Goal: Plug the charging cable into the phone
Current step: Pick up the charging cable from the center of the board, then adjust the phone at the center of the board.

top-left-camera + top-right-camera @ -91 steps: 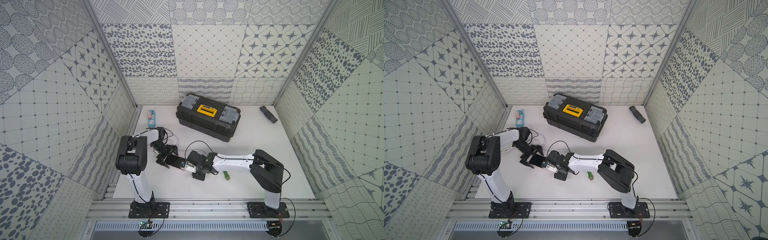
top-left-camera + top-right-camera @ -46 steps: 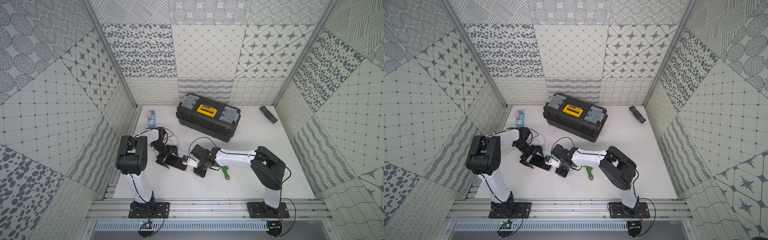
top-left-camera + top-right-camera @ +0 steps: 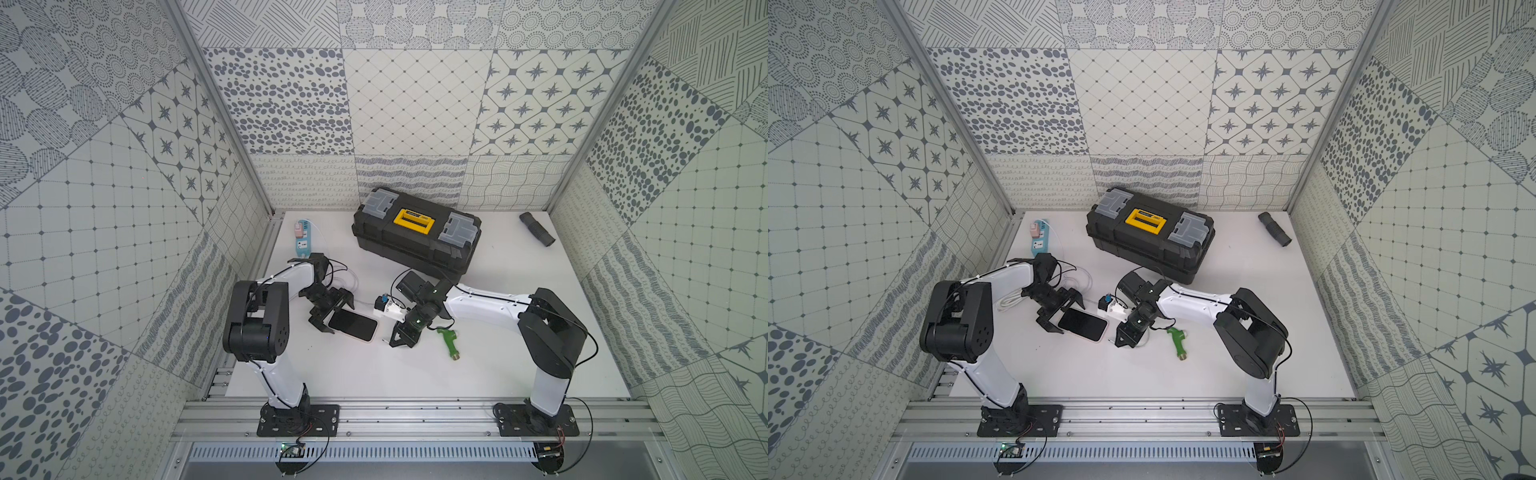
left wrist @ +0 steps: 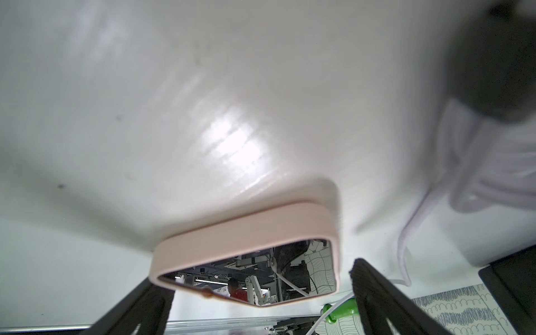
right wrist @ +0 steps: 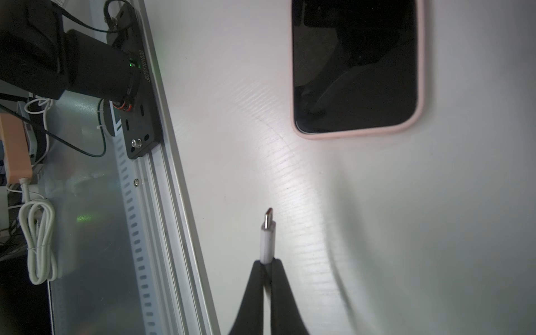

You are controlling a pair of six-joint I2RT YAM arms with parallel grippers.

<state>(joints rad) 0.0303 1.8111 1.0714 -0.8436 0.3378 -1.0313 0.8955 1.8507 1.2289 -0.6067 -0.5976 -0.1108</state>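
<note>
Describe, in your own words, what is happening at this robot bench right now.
Two robot arms are set up to plug in a phone. The right gripper is shut on the charging cable just behind its plug, which sticks out free and apart from the phone. The phone lies screen up on the white table. The left gripper is open, with its jaws on either side of the phone's far end. Nothing is plugged in yet.

- My left arm (image 3: 291,278): elbow raised, forearm reaching inward, wrist low.
- My left gripper (image 3: 336,313): jaws spread wide.
- My right arm (image 3: 486,307): stretched inward, wrist bent down.
- My right gripper (image 5: 266,262): tips pinched together on cable (image 5: 267,240) plug.
</note>
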